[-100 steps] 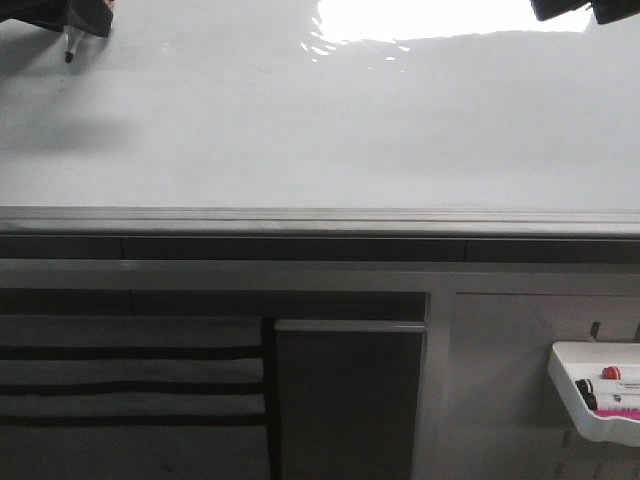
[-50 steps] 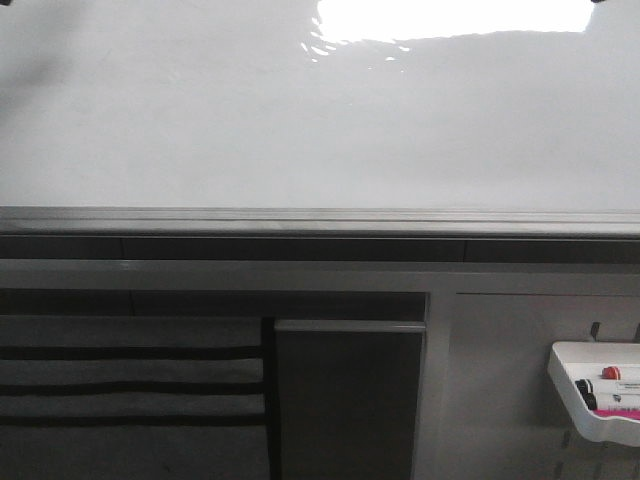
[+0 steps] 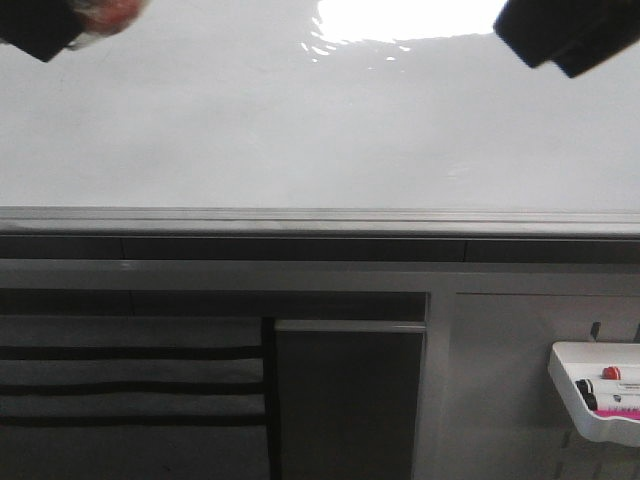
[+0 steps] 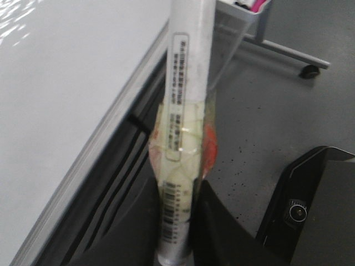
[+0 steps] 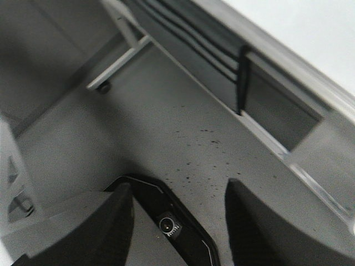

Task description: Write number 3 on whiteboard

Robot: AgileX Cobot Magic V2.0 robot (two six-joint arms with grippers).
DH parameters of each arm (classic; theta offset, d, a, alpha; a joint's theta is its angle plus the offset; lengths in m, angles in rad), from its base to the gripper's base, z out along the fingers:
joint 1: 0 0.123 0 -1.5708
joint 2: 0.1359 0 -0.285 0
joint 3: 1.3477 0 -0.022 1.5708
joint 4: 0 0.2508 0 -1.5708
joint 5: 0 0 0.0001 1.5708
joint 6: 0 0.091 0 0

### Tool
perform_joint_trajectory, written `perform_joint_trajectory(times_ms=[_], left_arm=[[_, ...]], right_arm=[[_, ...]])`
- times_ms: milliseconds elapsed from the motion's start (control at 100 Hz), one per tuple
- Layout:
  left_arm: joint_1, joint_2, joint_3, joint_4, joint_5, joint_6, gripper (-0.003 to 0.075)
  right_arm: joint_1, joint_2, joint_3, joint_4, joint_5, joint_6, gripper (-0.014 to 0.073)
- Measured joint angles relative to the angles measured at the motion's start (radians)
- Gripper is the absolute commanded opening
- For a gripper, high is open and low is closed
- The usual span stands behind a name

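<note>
Matte black, smooth tapered fingers [image 5: 105, 221] on both hands.

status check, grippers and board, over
left gripper shut on marker; right gripper open, empty. whiteboard blank, no 3 yet. nothing blocking.

Whiteboard [image 3: 320, 130] fills the upper front view, glossy white, catching a hard bright glare along its top, grey metal edge rail running straight across its lower border. No digit 3 on the visible surface, though that glare patch could mask faint ink.
</note>
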Motion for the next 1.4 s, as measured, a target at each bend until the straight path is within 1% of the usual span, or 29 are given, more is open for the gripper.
perform_joint_trajectory(times_ms=[70,170,340,450,600,700,880,1040,1190,1250,1400], left_arm=[[-0.042,0.01,0.0,-0.019,0.0,0.055,-0.002],[-0.094,0.016,0.0,-0.03,0.0,0.11,-0.002],[-0.149,0.02,0.0,-0.031,-0.037,0.144,-0.002],[-0.164,0.02,0.0,-0.033,-0.051,0.147,-0.002],[-0.168,0.02,0.0,-0.035,-0.06,0.148,-0.002],[-0.168,0.02,0.0,-0.035,-0.064,0.148,-0.002],[-0.168,0.02,0.0,-0.035,-0.067,0.151,-0.002],[-0.168,0.02,0.0,-0.035,-0.067,0.151,-0.002],[-0.168,0.02,0.0,-0.035,-0.067,0.151,-0.002],[-0.168,0.02,0.0,-0.035,-0.067,0.151,-0.002],[-0.168,0.02,0.0,-0.035,-0.067,0.151,-0.002]], right_arm=[[0.004,0.037,-0.033,0.073,0.019,-0.113,0.0334],[0.004,0.084,-0.071,0.141,0.022,-0.246,0.0334],[0.037,0.143,-0.114,0.257,0.025,-0.52,0.0334],[0.075,0.168,-0.123,0.292,0.004,-0.618,0.0334],[0.109,0.183,-0.123,0.3,-0.044,-0.742,0.0334],[0.115,0.186,-0.123,0.308,-0.066,-0.78,0.0333],[0.115,0.186,-0.123,0.322,-0.094,-0.795,0.0333],[0.115,0.186,-0.123,0.345,-0.096,-0.87,0.0333],[0.115,0.186,-0.123,0.347,-0.102,-0.908,0.033],[0.115,0.186,-0.123,0.347,-0.107,-0.913,0.0296],[0.115,0.186,-0.123,0.347,-0.116,-0.915,0.0127]])
